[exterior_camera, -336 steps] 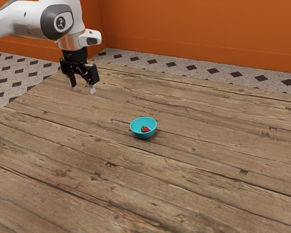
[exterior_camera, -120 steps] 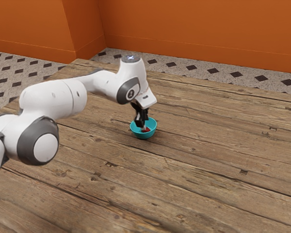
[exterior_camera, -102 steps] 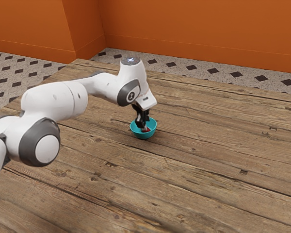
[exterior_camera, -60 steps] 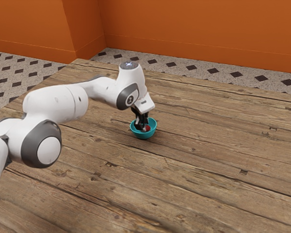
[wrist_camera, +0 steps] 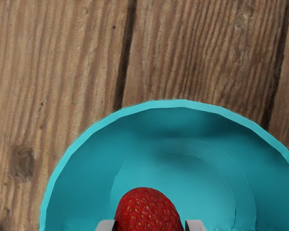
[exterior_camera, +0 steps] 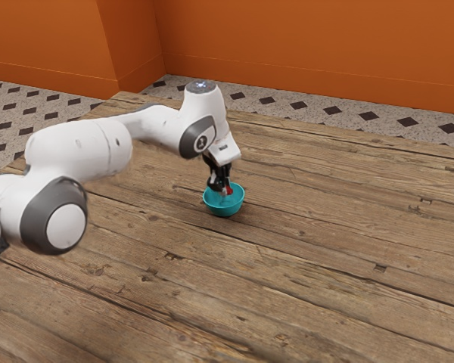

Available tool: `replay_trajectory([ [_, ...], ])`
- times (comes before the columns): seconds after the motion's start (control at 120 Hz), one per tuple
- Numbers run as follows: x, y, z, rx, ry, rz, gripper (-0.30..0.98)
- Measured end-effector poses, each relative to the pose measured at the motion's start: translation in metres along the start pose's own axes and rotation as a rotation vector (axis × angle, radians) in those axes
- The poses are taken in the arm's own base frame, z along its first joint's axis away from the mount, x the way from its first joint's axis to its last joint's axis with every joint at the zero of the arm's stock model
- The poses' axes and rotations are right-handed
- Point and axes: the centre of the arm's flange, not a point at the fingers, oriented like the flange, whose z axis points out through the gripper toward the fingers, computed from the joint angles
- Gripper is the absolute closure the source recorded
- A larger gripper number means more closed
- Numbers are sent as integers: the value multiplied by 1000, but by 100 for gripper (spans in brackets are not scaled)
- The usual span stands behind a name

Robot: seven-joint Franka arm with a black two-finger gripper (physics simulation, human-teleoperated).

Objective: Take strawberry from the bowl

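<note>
Red dimpled strawberry (wrist_camera: 148, 211) in claw (exterior_camera: 226, 193), round bowl (wrist_camera: 82, 183), grained planks (wrist_camera: 72, 72)

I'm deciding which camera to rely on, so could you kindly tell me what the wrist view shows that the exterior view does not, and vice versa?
The wrist view adds close detail: the seeds dotting the strawberry and the curved outline of the base inside the bowl.

The exterior view adds the white and grey arm, the orange wall and the tiled floor.

Both share the turquoise bowl, the wooden table and the gripper shut on the strawberry.
</note>
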Motion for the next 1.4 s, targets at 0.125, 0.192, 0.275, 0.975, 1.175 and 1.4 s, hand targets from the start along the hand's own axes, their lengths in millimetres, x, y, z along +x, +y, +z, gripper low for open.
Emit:
replay_trajectory([
  [0.125,22,3,-38,13,3,30,62],
  [0.192,48,10,-61,20,8,64,61],
  [0.275,95,27,-79,18,19,123,61],
  [0.975,121,52,-114,-40,-1,80,10],
  [1.175,-18,111,-288,-87,-83,-244,4],
  [1.4,-72,126,-309,-161,-102,-484,1],
])
